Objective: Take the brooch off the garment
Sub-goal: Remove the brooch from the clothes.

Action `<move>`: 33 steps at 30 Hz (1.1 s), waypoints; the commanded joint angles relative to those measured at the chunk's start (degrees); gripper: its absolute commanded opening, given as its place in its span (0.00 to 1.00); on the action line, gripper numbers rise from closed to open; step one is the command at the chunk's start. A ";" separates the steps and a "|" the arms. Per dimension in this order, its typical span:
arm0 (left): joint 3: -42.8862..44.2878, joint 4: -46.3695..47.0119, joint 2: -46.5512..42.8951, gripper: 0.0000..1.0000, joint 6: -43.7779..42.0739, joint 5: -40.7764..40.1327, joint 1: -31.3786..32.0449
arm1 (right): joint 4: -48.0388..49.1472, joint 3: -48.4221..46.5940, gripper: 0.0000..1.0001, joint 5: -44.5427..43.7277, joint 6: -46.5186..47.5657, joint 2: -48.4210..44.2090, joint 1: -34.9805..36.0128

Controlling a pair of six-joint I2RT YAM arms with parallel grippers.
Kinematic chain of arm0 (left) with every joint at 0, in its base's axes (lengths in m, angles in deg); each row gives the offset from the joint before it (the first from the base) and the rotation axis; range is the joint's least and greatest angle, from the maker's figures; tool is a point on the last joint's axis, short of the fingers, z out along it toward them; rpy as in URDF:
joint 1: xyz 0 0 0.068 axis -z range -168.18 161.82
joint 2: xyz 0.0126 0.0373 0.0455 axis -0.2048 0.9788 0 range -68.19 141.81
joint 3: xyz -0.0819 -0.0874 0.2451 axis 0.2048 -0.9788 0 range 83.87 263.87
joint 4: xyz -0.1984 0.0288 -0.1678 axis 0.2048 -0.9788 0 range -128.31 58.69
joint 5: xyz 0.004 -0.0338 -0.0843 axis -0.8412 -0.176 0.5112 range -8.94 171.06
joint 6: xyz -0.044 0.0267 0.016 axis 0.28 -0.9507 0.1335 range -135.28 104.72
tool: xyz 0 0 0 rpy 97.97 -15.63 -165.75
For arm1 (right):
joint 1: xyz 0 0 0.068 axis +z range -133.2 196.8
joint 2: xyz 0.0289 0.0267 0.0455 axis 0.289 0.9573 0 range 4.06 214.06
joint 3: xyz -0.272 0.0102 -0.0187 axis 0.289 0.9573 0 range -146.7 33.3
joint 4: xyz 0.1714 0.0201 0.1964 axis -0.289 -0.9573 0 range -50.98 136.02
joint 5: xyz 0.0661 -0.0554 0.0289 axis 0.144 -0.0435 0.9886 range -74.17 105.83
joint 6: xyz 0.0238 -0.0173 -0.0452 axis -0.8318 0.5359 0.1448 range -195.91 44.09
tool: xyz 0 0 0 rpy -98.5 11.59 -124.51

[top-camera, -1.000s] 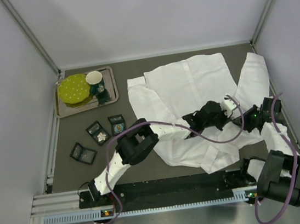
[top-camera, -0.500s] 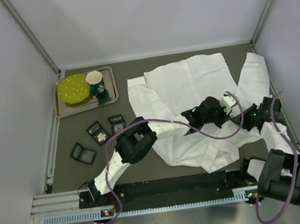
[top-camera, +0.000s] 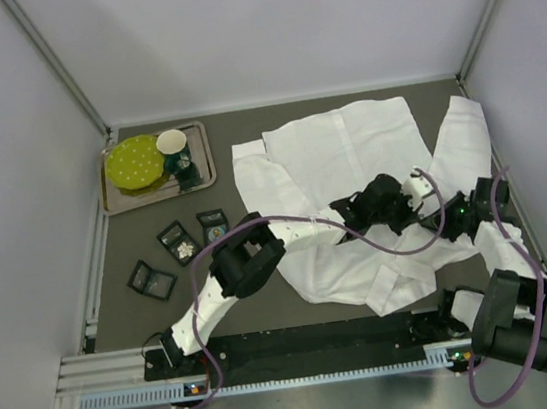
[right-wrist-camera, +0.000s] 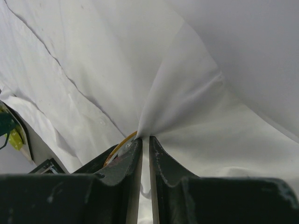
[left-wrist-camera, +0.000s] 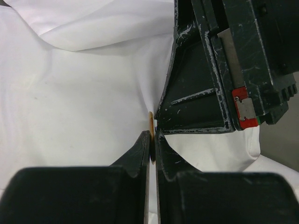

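Your left jaws pinch the gold brooch (left-wrist-camera: pixel 150 122) by its rim, your right jaws the shirt (right-wrist-camera: pixel 210 116) beside it. Both have edged slightly farther out. The cloth tents, so the brooch is likely still pinned.

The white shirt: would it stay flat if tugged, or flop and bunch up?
Probably floppy: the shirt puckers into creases where the right fingers pinch it. Likely light, given its thin loose folds; it may drag along.

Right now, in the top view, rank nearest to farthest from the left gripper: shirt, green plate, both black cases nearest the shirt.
1. Shirt, directly under the left gripper.
2. Black case, beside the shirt's left edge.
3. Case with white bits, further left.
4. Green plate, far-left back corner.
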 commanded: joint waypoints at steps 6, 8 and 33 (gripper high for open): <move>4.61 -3.53 2.39 0.00 1.57 14.60 2.90 | 10.23 -3.76 0.13 0.22 2.26 -2.89 2.35; 3.56 -1.43 1.87 0.00 2.88 14.95 2.90 | 11.66 -3.05 0.14 1.02 1.64 -3.16 2.35; -10.33 11.33 -5.08 0.00 0.08 12.32 2.55 | 14.04 -3.05 0.15 4.18 -1.61 -3.07 2.35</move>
